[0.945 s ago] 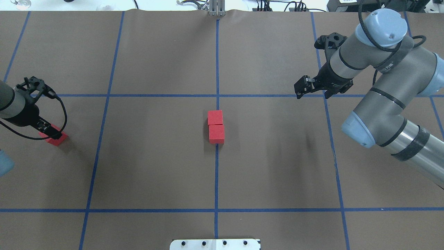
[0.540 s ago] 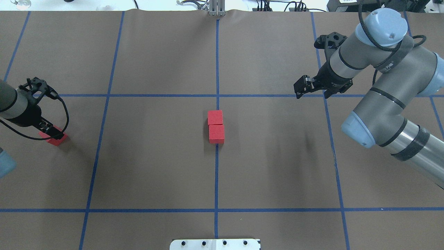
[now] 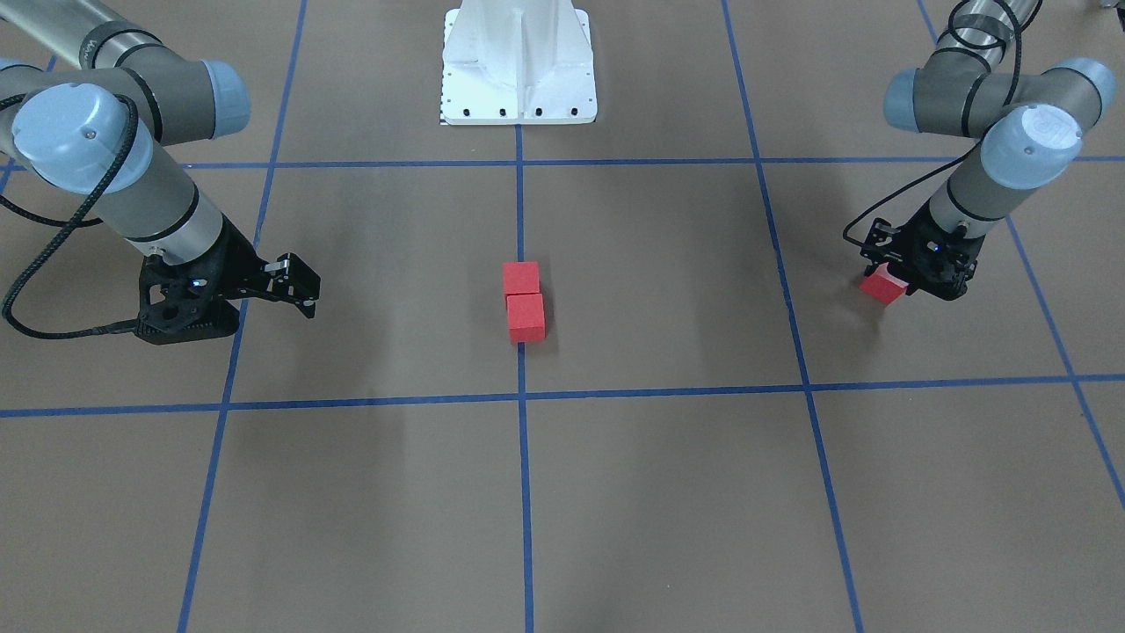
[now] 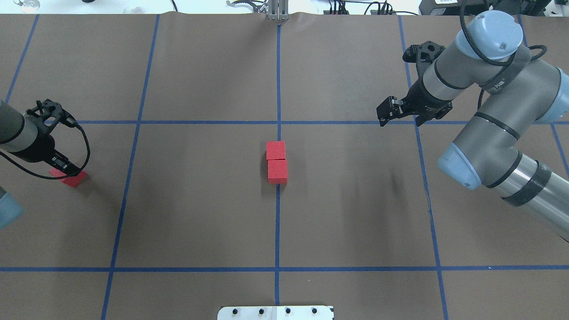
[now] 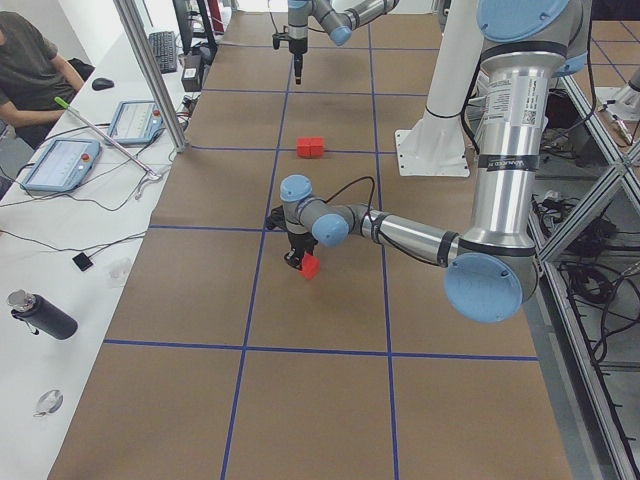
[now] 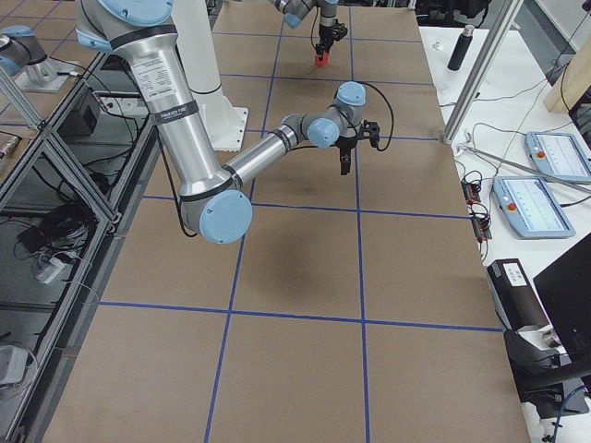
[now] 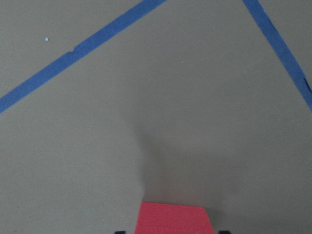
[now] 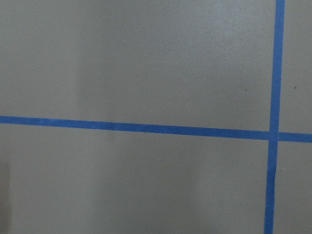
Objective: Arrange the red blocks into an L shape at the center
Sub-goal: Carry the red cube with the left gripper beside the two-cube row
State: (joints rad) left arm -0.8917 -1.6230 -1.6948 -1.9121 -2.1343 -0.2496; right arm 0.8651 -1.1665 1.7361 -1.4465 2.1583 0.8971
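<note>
The left end effector (image 4: 66, 170), clamped on the third small matte red cube (image 4: 74, 179), has barely edged rightward at the far left of the brown worktop (image 4: 200, 213), so the carry is yet to start. Two touching red cubes (image 4: 277, 162) wait at centre. The right end effector (image 4: 386, 112) hangs apart, empty.

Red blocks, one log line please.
center: two blocks touching | third block: at left end effector, grip unclear | right end effector: open, empty

Floor (image 4: 200, 209): brown paper, matt, faintly rippled at far edge. Blue tape (image 4: 277, 231) lines: smooth, low sheen. Red blocks (image 4: 277, 162) at centre and red block (image 4: 73, 179) far left: matt, plain faces. Arm tubes (image 4: 553, 202): brushed metal; joint caps (image 4: 493, 29): smooth blue-grey plastic.
</note>
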